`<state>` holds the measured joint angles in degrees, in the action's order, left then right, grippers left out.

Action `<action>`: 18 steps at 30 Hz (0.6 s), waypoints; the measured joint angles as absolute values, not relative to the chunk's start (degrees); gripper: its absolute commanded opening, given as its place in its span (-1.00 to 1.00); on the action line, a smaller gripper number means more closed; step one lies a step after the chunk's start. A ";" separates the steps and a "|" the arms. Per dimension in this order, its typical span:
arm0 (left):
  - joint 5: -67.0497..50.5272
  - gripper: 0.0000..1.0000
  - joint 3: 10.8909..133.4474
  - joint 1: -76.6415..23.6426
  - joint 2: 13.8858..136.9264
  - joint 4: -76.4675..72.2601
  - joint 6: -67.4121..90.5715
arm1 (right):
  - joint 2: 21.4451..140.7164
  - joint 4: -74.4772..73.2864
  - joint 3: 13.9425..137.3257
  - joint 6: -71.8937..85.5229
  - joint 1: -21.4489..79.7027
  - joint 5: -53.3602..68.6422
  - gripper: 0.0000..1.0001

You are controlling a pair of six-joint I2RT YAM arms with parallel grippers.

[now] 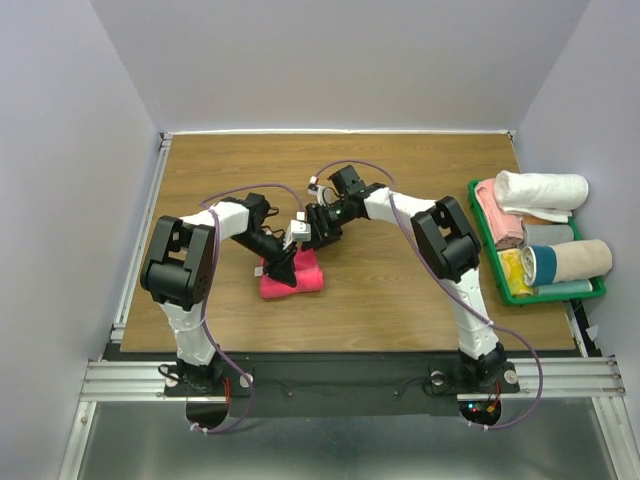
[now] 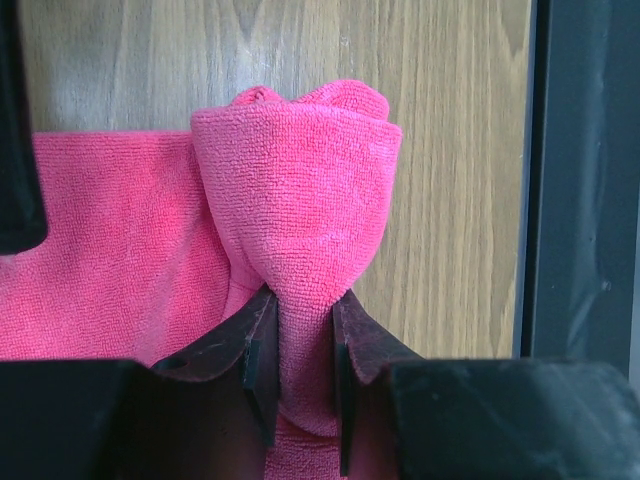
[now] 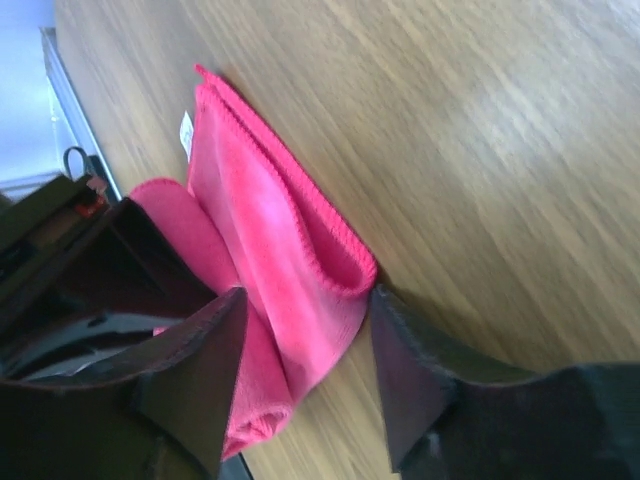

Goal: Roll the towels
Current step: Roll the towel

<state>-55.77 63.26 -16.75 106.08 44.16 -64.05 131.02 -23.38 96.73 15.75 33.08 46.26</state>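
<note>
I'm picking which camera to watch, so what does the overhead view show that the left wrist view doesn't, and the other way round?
Only the overhead view shows the left arm and right arm meeting over the pink towel, plus the green bin of rolled towels at the right edge of the table. Only the left wrist view shows, close up, the left gripper clamped on a bunched, rolled-up end of that towel. Both show the pink towel lying on the wooden table.
</note>
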 measured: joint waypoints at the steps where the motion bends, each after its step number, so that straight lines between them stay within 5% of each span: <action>1: -55.66 -1.00 63.16 -16.78 105.95 44.01 -64.03 | 131.35 -23.05 96.90 15.99 33.15 46.24 -0.17; 5: -55.24 -1.00 63.00 -16.88 105.56 43.75 -63.94 | 132.05 -22.59 96.88 16.36 33.23 44.36 -0.99; 18: -51.81 -1.00 65.54 -21.54 105.54 40.42 -59.86 | 125.19 -23.81 86.89 14.35 24.82 40.64 -0.99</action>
